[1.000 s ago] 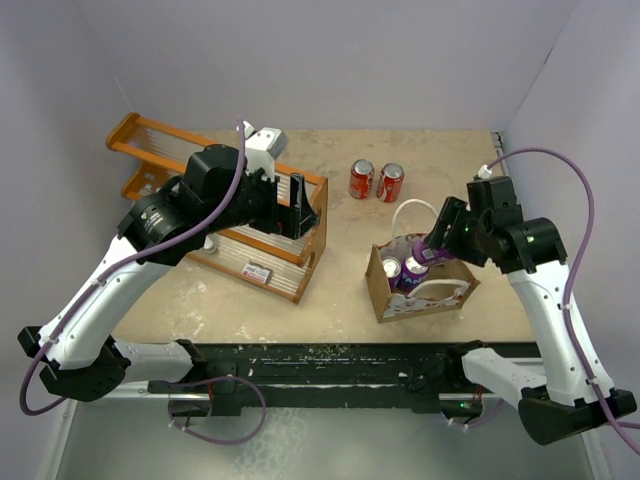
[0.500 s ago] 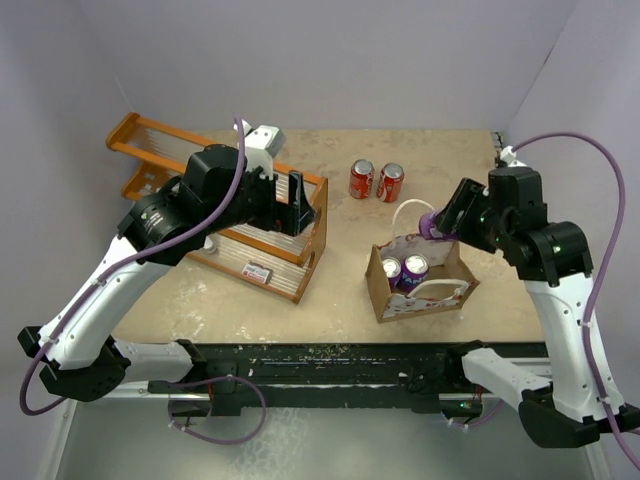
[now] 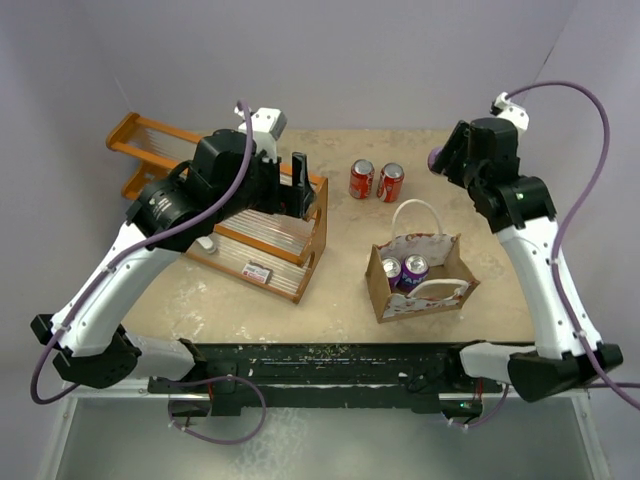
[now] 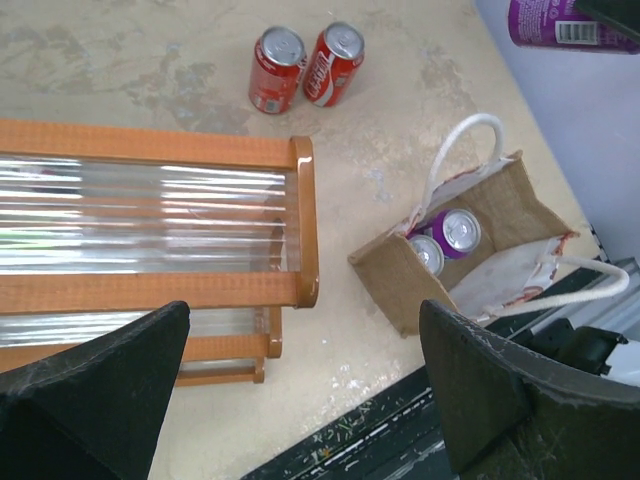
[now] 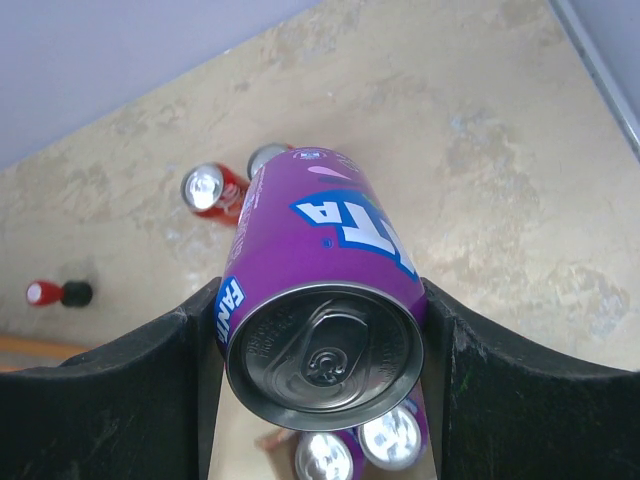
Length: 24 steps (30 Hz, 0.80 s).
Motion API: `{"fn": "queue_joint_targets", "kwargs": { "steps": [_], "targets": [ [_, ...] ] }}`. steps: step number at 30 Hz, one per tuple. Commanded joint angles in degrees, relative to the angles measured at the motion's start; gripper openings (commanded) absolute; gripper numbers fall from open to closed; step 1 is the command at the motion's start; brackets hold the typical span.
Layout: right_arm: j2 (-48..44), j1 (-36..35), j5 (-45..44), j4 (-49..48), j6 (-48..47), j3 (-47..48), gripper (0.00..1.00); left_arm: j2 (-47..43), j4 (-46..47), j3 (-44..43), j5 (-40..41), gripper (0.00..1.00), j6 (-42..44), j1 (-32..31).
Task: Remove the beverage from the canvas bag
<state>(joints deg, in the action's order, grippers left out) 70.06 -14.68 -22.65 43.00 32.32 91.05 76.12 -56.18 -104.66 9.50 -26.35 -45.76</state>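
My right gripper is raised high over the far right of the table, shut on a purple beverage can that lies tilted between its black fingers. The same can shows at the top right of the left wrist view. Below and nearer stands the canvas bag, tan with white loop handles, holding two more cans. Over the wooden rack hovers my left gripper, open and empty, well left of the bag.
Two red cans stand upright behind the bag. An orange wooden rack with clear slats fills the left half of the table. The table's black front edge lies well in front of the left gripper. Purple walls close in the back and right.
The right gripper has lifted the purple can up out of the bag and carried it back toward the far right. The left arm has shifted slightly.
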Motion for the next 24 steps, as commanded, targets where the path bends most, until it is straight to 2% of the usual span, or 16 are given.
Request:
{"fn": "queue_joint_targets", "kwargs": {
  "steps": [1,8,12,17,24],
  "targets": [
    [2.84,0.63,-4.99,-16.09,0.11,0.69,0.00,1.50,1.06,-4.08,4.57,0.99,2.80,0.73],
    [10.69,3.35,-2.91,-19.98,0.14,-1.18,0.00,5.61,4.85,-7.41,5.51,0.99,8.37,1.21],
    [15.00,3.96,-0.47,-23.34,-2.60,-4.65,0.00,5.78,9.54,-4.37,5.07,0.99,11.00,1.20],
    [23.26,4.73,2.59,-15.73,-2.46,1.65,0.00,7.97,8.00,-10.38,5.70,0.99,14.50,1.28],
    [35.52,7.30,3.48,-9.03,-3.71,8.81,0.00,9.11,11.12,-9.45,6.71,0.99,18.98,1.37]
  ]
}}
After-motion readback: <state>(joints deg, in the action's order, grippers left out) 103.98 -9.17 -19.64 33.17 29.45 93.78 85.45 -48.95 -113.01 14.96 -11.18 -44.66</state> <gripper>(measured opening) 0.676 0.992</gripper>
